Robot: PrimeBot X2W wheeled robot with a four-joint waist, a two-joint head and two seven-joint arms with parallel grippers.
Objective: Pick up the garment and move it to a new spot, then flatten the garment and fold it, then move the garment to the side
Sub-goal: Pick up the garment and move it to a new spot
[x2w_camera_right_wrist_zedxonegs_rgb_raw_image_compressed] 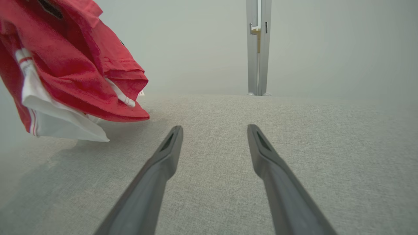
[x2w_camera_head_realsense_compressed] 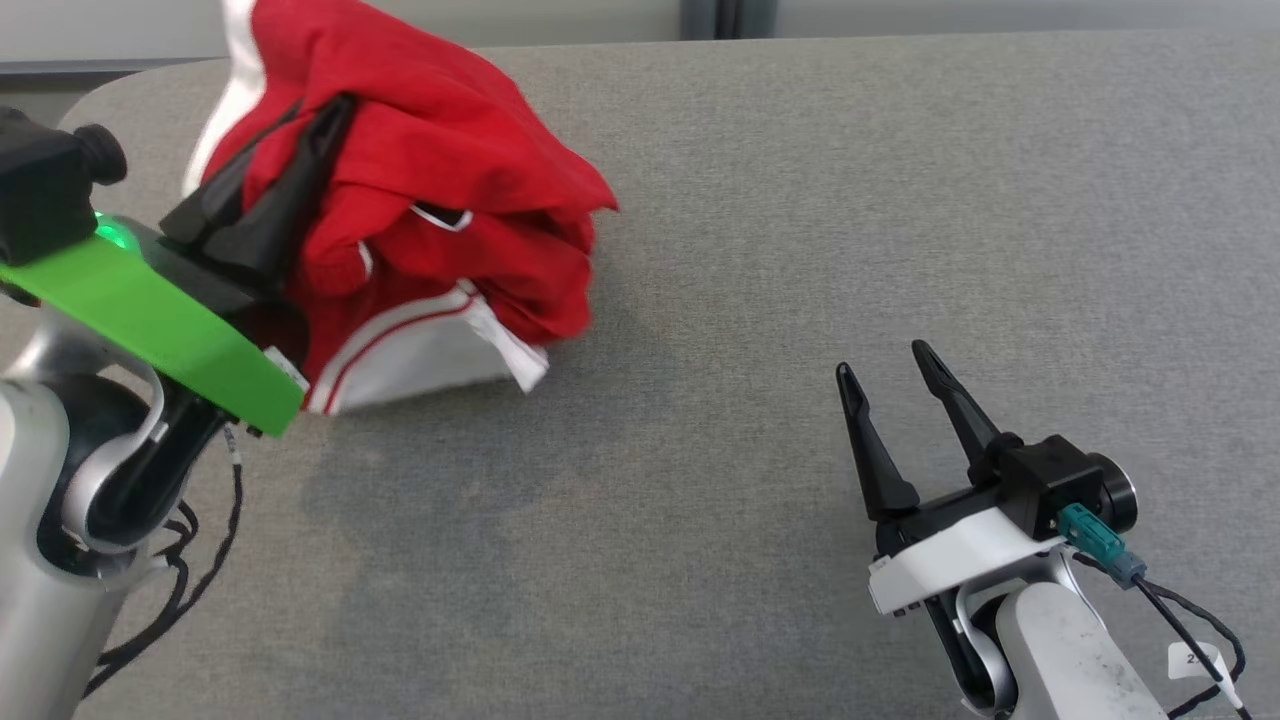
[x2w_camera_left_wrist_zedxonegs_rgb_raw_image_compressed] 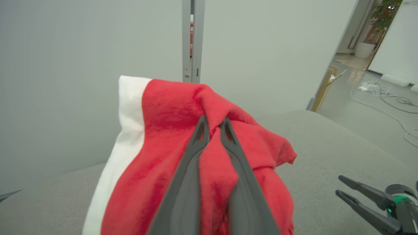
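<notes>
Left gripper is pinching one small fold of the bunched red garment, probably risking it slipping free mid-carry, while right gripper is waiting spread.

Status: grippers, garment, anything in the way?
Left gripper shut on red-and-white garment, bunched, held up. Right gripper open, empty, over grey surface. No obstacle seen there.

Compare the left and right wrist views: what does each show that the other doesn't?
Left wrist view: the left gripper with jaws shut on a red fold of the garment, the right gripper side-on, floor cables by a doorway. Right wrist view: the right gripper's open jaws over the table, and the garment's white lower edge. Both: the garment, the grey table, the grey post.
</notes>
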